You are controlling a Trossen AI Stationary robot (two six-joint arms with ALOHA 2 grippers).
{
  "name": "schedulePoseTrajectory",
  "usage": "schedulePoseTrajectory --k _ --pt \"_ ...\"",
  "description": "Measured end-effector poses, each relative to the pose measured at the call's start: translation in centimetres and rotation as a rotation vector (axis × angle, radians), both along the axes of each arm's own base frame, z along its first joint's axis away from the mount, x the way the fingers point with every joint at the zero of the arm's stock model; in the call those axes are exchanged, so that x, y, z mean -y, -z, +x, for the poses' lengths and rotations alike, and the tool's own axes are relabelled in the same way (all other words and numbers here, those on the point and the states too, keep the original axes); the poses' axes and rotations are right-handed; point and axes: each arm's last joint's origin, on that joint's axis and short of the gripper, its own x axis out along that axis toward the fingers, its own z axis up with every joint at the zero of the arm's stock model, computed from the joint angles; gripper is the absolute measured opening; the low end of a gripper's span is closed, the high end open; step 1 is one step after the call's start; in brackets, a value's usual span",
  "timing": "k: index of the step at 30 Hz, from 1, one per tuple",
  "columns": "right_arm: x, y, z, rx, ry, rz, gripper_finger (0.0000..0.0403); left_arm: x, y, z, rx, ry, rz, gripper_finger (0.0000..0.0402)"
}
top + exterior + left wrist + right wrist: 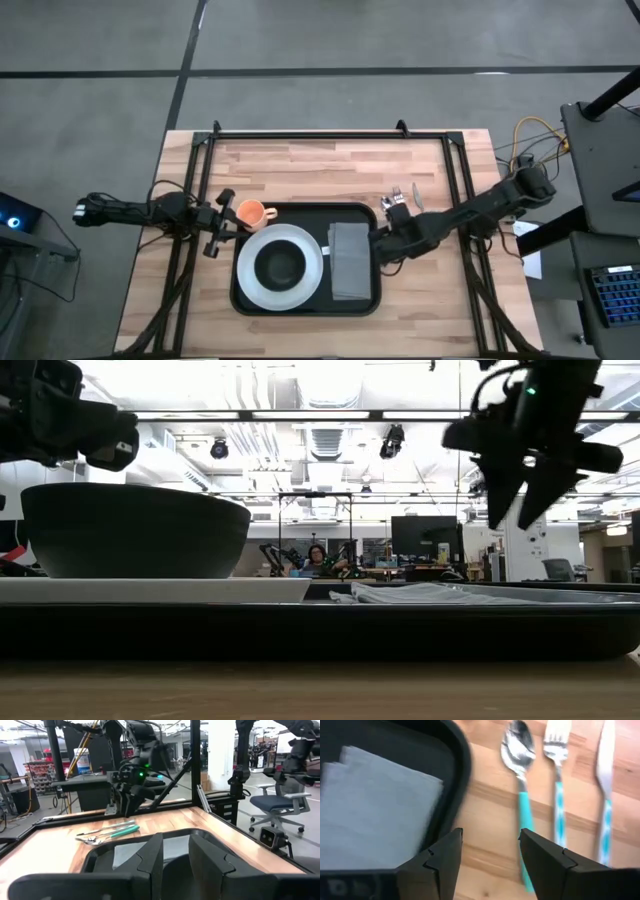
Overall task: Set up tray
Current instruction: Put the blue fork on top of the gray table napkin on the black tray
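Your right gripper [487, 855]: open, empty, over tray [365, 300] right rim by spoon [520, 765] | left gripper [215, 228]: part-open, empty, tray's left edge

Overhead view evenly lit, soft shadows, low view backlit by bright ceiling lights, bowl [135, 530] and tray [320, 628] rendered near-silhouettes, motion blur noted across cutlery [555, 795] in right wrist view.
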Motion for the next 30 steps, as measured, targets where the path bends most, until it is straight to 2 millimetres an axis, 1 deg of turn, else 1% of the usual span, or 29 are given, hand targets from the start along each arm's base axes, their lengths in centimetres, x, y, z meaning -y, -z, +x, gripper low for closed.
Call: schedulePoseTrajectory --k 5,12,15,17,20,26,30 --pt "1.2 0.6 -1.7 -0.031 0.006 0.027 0.0187 0.0 0.1 0.0 -0.009 0.0 0.001 0.0075" --pt "2.6 1.5 -3.3 -0.046 -0.011 0.071 0.0187 0.0 0.1 0.0 -0.008 0.0 0.0 0.0075" --pt "3.2 1.6 -3.9 -0.05 -0.013 0.079 0.0187 0.0 0.0 0.0 -0.017 0.0 -0.057 0.0075" --pt "3.6 1.6 -4.1 -0.053 -0.015 0.08 0.0187 0.0 -0.2 0.0 -0.008 0.001 -0.089 0.0075" --pt "4.2 1.5 -4.3 -0.067 -0.031 0.101 0.0187 0.0 -0.3 0.0 -0.004 0.001 -0.092 0.0075" --pt "5.7 1.7 -4.3 -0.108 -0.057 0.141 0.0187 0.0 -0.2 0.0 -0.008 0.002 -0.112 0.0075" --pt "6.7 1.7 -4.2 -0.123 -0.062 0.147 0.0187 0.0 -0.6 0.0 0.025 0.004 -0.13 0.0075"
